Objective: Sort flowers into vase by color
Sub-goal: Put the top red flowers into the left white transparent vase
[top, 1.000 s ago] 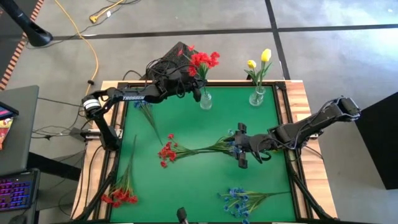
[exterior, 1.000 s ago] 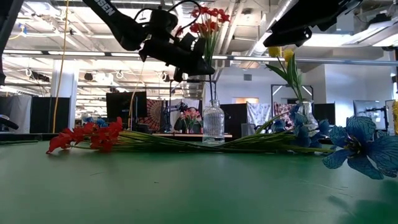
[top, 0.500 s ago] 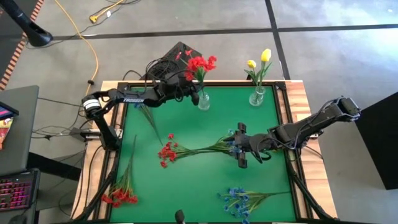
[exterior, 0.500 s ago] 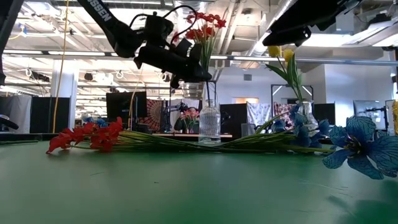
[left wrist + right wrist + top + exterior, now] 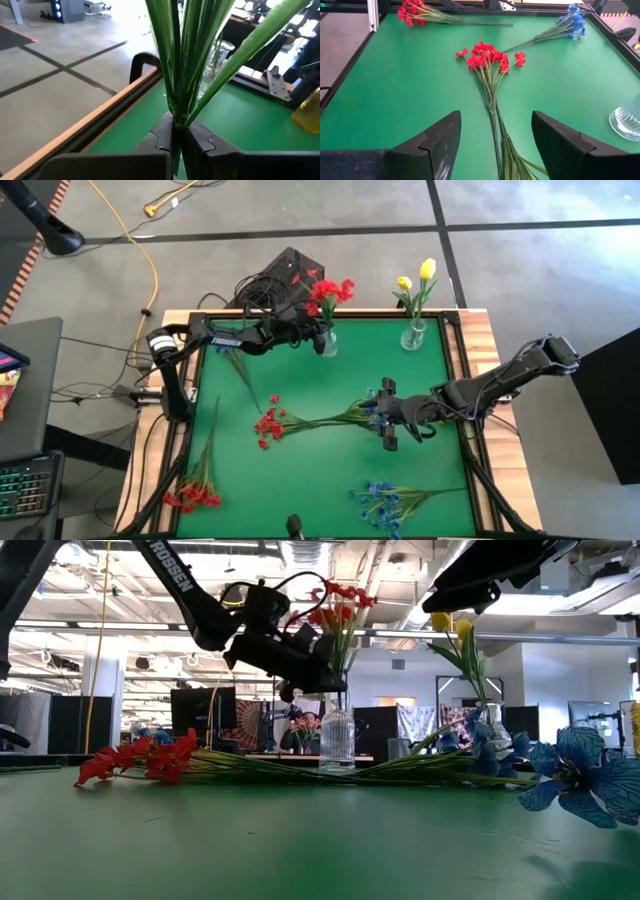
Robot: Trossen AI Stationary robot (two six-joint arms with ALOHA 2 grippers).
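My left gripper [image 5: 318, 335] is shut on a red-bloomed spray [image 5: 330, 288] right over a ribbed glass vase [image 5: 337, 740] at the middle of the table's far edge. The stems run down to the vase's mouth; whether they are inside I cannot tell. A second vase [image 5: 413, 335] to its right holds yellow buds [image 5: 427, 270]. My right gripper [image 5: 385, 420] hovers open at the centre right, above a red spray [image 5: 490, 55] lying flat where its stems cross blue blooms [image 5: 372, 410]. My left gripper pinches the red spray's bundle of green stems [image 5: 176, 117] between its two fingers [image 5: 160, 137], well below the blooms. The fingers come from the table's left, slanting slightly down, and lie across the stems. The spray stands nearly upright, blooms [image 5: 340, 595] above the gripper.
More sprays lie flat on the green mat: a red one [image 5: 195, 495] at the near left corner, a blue one [image 5: 385, 502] by the near edge, another blue one [image 5: 235, 360] at the far left. A raised frame borders the table [image 5: 455, 340]. A person [image 5: 303, 730] sits beyond the table.
My left gripper, staying shut on the red spray, has stayed beside the vase, ending a little lower. The blooms have sunk with it and now stand farther right.
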